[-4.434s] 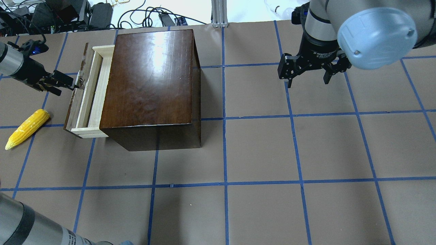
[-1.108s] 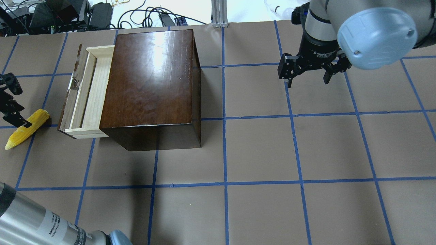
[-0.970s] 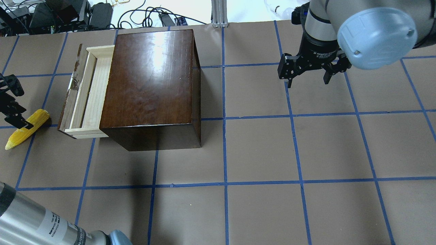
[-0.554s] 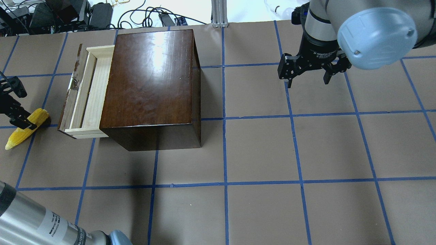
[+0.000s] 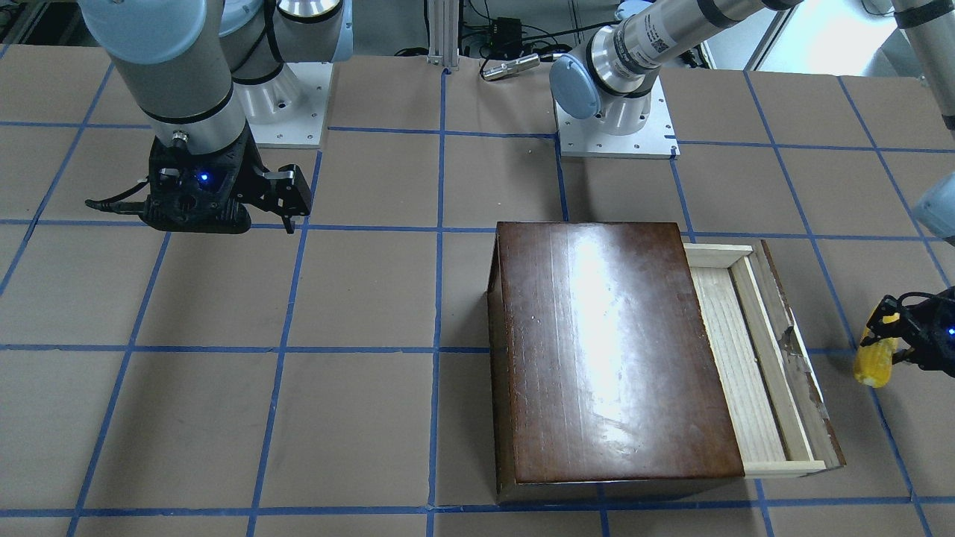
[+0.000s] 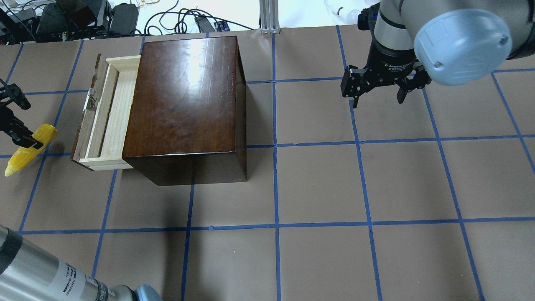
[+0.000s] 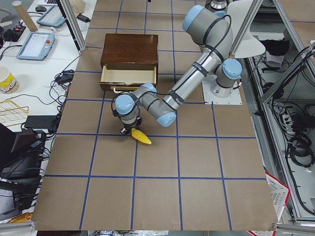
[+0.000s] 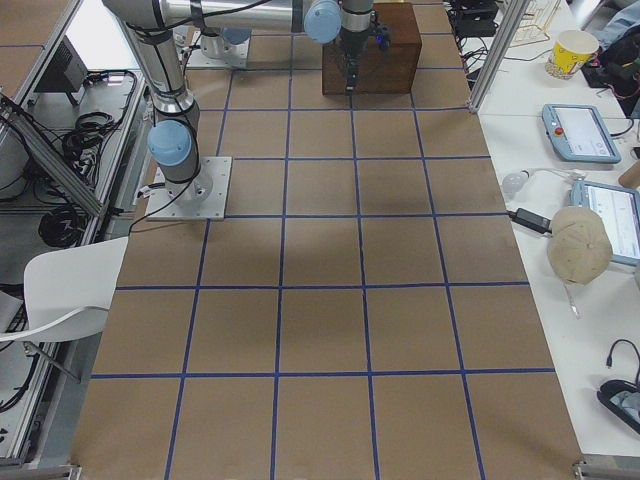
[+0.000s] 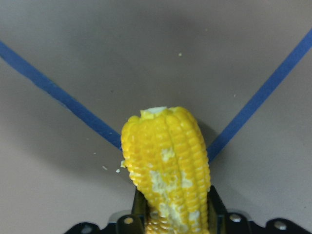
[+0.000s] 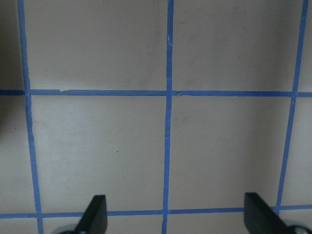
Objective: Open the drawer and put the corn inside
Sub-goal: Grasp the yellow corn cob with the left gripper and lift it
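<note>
The yellow corn (image 6: pixel 45 133) hangs just above the paper at the table's far left, with my left gripper (image 6: pixel 28 144) shut across its middle. The left wrist view shows the corn (image 9: pixel 168 165) clamped between the jaws, its blunt end pointing away. Beside it stands the glossy dark-brown box (image 6: pixel 184 96) with the drawer (image 6: pixel 106 113) pulled out toward the corn, pale wood inside with nothing in it. From the front view the drawer (image 5: pixel 753 358) opens to the right, near the corn (image 5: pixel 874 364). My right gripper (image 6: pixel 378 98) hovers open far from the box, holding nothing.
Brown paper with a blue tape grid covers the table (image 6: pixel 317 184). Cables and dark gear (image 6: pixel 83 16) crowd the far edge behind the box. My left arm's forearm (image 6: pixel 46 274) crosses the near left corner. An aluminium post (image 6: pixel 269 14) stands at the back.
My left gripper left the drawer front after pulling the drawer further out, moved to the corn, shut on it and raised it slightly. The right arm has not moved.
</note>
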Available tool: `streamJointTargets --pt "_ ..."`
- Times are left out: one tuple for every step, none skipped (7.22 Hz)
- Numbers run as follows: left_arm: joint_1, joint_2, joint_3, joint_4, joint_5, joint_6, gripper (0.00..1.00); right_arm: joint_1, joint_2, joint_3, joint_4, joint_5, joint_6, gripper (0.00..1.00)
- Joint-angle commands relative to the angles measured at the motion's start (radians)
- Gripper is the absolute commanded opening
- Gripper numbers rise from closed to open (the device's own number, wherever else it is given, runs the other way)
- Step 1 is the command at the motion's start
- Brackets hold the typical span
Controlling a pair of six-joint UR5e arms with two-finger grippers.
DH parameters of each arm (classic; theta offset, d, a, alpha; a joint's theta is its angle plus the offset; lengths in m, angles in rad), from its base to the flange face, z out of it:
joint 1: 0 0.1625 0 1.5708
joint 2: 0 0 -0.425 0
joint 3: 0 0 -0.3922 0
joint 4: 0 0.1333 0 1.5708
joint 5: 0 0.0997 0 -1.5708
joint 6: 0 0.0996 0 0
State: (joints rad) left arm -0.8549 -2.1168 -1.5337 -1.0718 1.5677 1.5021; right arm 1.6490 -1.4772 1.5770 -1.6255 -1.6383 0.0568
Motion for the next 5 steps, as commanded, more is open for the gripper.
streamJointTargets --pt "-0.059 0.069 0.044 -0.073 -0.003 -0.165 0.00 0.000 0.000 0.000 0.000 0.000 0.000 1.00" --pt "-0.079 0.095 0.090 -0.138 -0.017 -0.263 0.00 0.000 0.000 0.000 0.001 0.000 0.000 1.00" --pt "-0.111 0.116 0.130 -0.192 -0.029 -0.351 0.00 0.000 0.000 0.000 0.001 0.000 0.000 1.00" --pt "-0.137 0.132 0.159 -0.244 -0.031 -0.424 0.00 0.000 0.000 0.000 0.001 0.000 0.000 1.00" --pt "-0.168 0.145 0.182 -0.282 -0.031 -0.535 0.00 0.000 0.000 0.000 0.001 0.000 0.000 1.00"
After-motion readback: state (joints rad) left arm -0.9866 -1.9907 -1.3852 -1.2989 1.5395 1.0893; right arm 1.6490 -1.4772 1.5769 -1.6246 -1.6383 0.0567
